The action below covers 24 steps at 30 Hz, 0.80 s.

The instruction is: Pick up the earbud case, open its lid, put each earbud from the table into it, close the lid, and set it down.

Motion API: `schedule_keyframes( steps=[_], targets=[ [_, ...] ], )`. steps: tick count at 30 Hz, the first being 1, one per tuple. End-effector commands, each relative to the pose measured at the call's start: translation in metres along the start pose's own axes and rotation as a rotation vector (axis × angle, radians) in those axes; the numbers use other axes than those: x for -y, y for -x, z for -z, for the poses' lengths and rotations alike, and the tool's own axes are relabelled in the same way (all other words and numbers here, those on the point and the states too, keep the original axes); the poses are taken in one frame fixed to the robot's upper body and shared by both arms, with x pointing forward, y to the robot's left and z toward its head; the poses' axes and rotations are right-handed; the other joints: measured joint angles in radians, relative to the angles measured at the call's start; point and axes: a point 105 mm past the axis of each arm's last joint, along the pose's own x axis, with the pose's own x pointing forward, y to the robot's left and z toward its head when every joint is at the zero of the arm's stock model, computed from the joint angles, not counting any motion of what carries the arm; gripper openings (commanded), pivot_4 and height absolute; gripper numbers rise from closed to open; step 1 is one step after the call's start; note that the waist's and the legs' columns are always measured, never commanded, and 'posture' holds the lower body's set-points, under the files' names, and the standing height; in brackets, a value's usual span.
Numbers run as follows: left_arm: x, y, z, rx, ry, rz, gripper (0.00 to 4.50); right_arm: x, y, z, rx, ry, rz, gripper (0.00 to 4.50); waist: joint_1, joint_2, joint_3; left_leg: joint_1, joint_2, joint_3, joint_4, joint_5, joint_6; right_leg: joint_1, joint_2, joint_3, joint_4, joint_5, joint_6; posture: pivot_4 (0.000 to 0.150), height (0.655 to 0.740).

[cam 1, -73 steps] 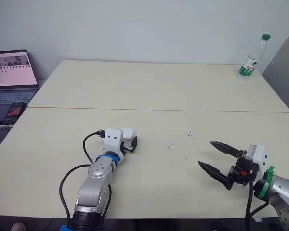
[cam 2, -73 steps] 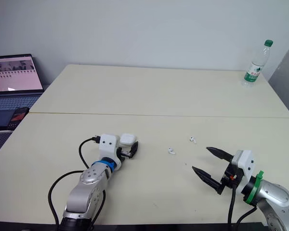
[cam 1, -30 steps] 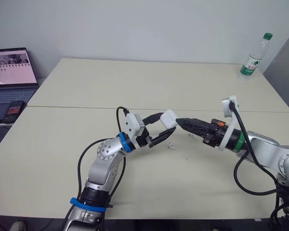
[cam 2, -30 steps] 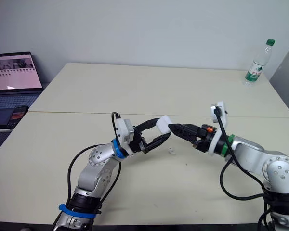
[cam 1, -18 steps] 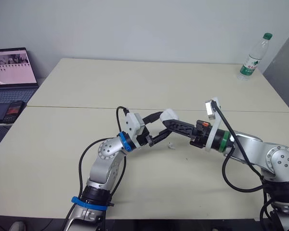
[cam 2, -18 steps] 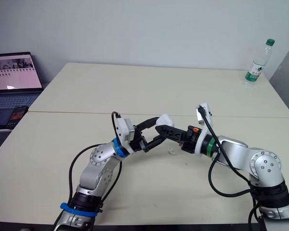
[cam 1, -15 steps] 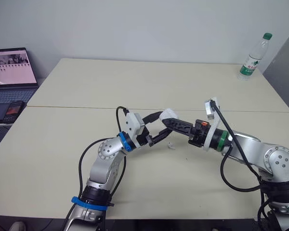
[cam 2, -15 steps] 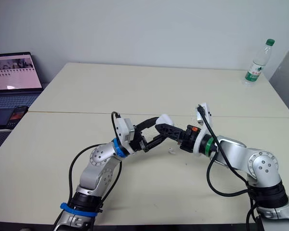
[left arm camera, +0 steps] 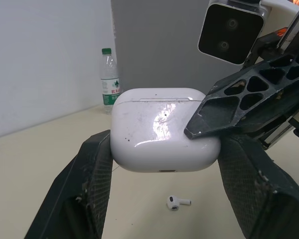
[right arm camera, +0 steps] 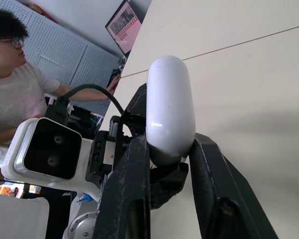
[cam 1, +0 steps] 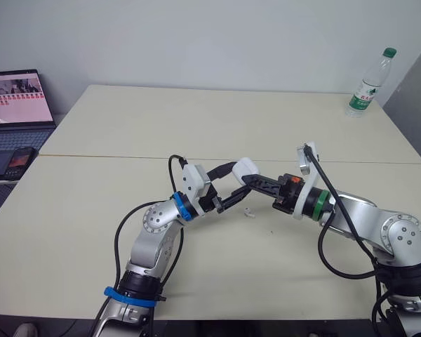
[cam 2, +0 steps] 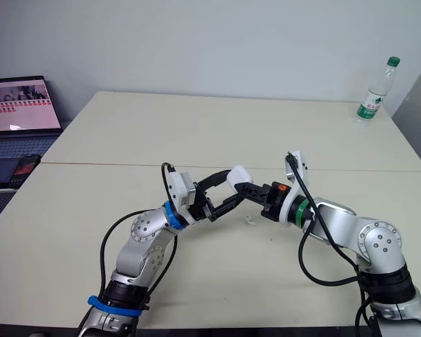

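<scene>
The white earbud case (cam 1: 246, 168) hangs above the middle of the table, lid closed. My left gripper (cam 1: 243, 178) is opening around it, one finger on each narrow side, as the left wrist view shows around the case (left arm camera: 164, 129). My right gripper (cam 1: 252, 180) reaches in from the right. Its two fingers press on the case's broad faces (right arm camera: 169, 114), one finger (left arm camera: 229, 109) lying across the front. One white earbud (cam 1: 249, 213) lies on the table just below the two grippers.
A water bottle (cam 1: 368, 83) stands at the table's far right corner. A laptop (cam 1: 17, 105) and a phone (cam 1: 19, 161) sit on a side desk to the left. A person (right arm camera: 15, 89) sits on the near side of them.
My right gripper has moved left up to the case and its fingers have closed from wide apart onto it. The left gripper has lifted the case and carried it toward the middle of the table.
</scene>
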Motion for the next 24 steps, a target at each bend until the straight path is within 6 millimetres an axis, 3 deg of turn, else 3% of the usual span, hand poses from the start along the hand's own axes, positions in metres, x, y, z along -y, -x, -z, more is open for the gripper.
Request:
schedule_keyframes(
  steps=[1,2,8,13,19,24],
  targets=[
    [0.004,-0.002,-0.009,0.042,0.015,0.038,4.02,-0.015,0.001,-0.007,0.035,0.035,-0.051,0.68,0.000,0.000,0.000,0.000,0.000,0.000,0.000,0.000,0.000,0.000,0.000,0.000,0.000,0.000,0.000,0.150,0.7362],
    [0.004,-0.001,-0.010,0.043,0.019,0.041,4.45,-0.014,0.002,-0.008,0.039,0.035,-0.049,0.68,0.000,0.000,0.000,0.000,0.000,0.000,0.000,0.000,0.000,0.000,0.000,0.000,0.000,0.000,0.000,0.150,0.7362],
    [0.000,0.014,-0.007,-0.015,0.093,0.079,4.45,-0.006,0.011,-0.020,0.075,0.070,-0.034,0.68,0.000,0.000,0.000,0.000,0.000,0.000,0.000,0.000,0.000,0.000,0.000,0.000,0.000,0.000,0.000,0.150,0.7362],
    [-0.013,0.026,0.006,-0.177,0.280,0.043,4.45,0.001,0.031,-0.018,-0.004,0.241,-0.084,0.68,0.000,0.000,0.000,0.000,0.000,0.000,0.000,0.000,0.000,-0.001,0.000,0.000,-0.001,-0.002,0.003,0.150,0.7362],
    [0.000,0.029,-0.021,-0.199,0.612,0.253,4.45,-0.006,0.044,0.009,-0.271,0.428,-0.238,0.68,0.000,0.000,0.001,-0.001,0.000,-0.001,0.000,0.000,0.000,-0.001,0.000,-0.001,-0.001,-0.003,0.005,0.150,0.7362],
    [0.012,0.030,-0.036,-0.239,0.748,0.427,4.45,-0.009,0.043,0.020,-0.389,0.519,-0.307,0.68,-0.002,0.001,0.002,0.000,0.001,-0.002,0.000,0.000,0.000,-0.002,0.002,-0.002,0.000,-0.003,0.004,0.150,0.7362]
  ],
)
